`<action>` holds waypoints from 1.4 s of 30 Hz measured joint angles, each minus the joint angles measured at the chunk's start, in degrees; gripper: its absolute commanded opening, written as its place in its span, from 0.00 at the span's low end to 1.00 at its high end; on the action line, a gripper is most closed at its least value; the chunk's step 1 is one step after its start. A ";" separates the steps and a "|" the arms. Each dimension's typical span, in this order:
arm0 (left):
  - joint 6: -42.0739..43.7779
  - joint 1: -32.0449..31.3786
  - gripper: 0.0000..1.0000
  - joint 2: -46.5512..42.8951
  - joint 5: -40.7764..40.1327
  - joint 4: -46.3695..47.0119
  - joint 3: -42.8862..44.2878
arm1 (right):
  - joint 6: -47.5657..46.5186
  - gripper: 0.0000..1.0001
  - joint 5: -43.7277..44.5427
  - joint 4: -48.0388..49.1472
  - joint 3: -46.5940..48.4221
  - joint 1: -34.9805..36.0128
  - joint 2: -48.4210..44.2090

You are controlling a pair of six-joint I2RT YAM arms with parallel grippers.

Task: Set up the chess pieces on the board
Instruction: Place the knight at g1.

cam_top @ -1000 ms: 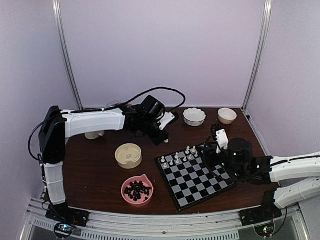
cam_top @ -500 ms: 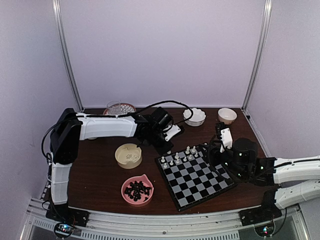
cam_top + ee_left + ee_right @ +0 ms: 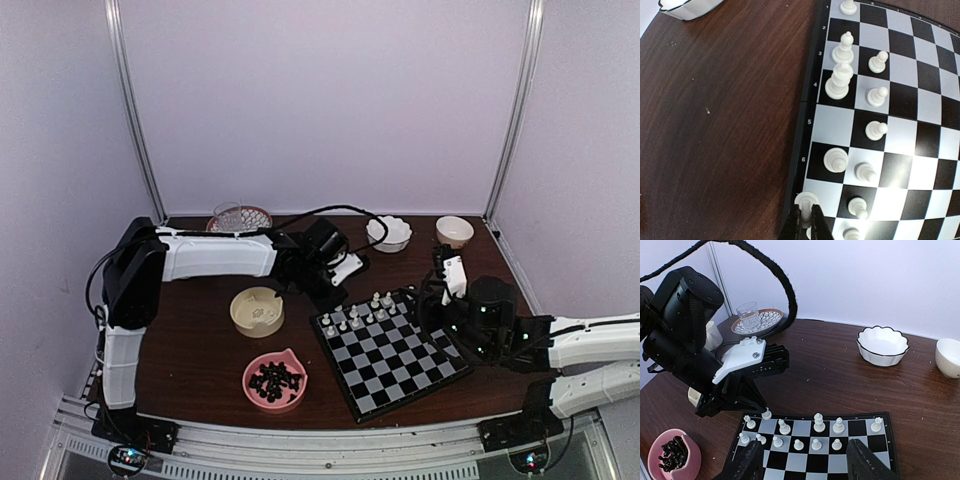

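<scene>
Between the pinched fingers (image 3: 799,220) of the left gripper (image 3: 807,210) we see a cream chessman (image 3: 806,199), clamped near its top at an edge-row square close to a corner of the board (image 3: 927,107). We cannot tell whether its base touches the square. Ahead of those fingertips, the other white chess pieces (image 3: 839,82) stand upright in two lines along the board's edge row and the row beside it, with bare squares among them. To the gripper's outer side lies the dark table (image 3: 715,125). The right gripper (image 3: 805,450) hovers over the board with its fingers spread apart and nothing between them. The white ranks stand just beyond its fingertips, and the left gripper faces it across them. Well apart from both grippers, a pink bowl (image 3: 247,378) holds the black chess pieces (image 3: 275,380).
</scene>
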 measured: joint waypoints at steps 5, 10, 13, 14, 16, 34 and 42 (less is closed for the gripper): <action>-0.02 -0.13 0.00 0.33 0.02 -0.13 -0.02 | -0.13 0.59 0.00 0.00 -0.42 0.00 -0.52; -0.02 -0.39 0.00 0.55 0.00 -0.13 -0.02 | -0.24 0.60 0.00 0.00 -0.44 0.00 -0.55; -0.02 -0.59 0.00 0.85 0.02 -0.24 -0.02 | -0.26 0.60 0.00 0.00 -0.44 0.00 -0.55; -0.02 -0.59 0.00 0.90 0.02 -0.31 -0.02 | -0.28 0.60 0.00 0.00 -0.44 0.00 -0.55; -0.02 -0.68 0.00 1.05 0.02 -0.68 -0.02 | -0.35 0.60 0.00 0.00 -0.44 0.00 -0.57; -0.02 -0.81 0.11 1.64 0.28 -0.96 -0.04 | -0.44 0.60 0.00 0.00 -0.44 0.00 -0.57; -0.22 -0.96 0.16 1.64 0.31 -0.96 -0.04 | -0.44 0.60 0.00 0.00 -0.44 0.00 -0.57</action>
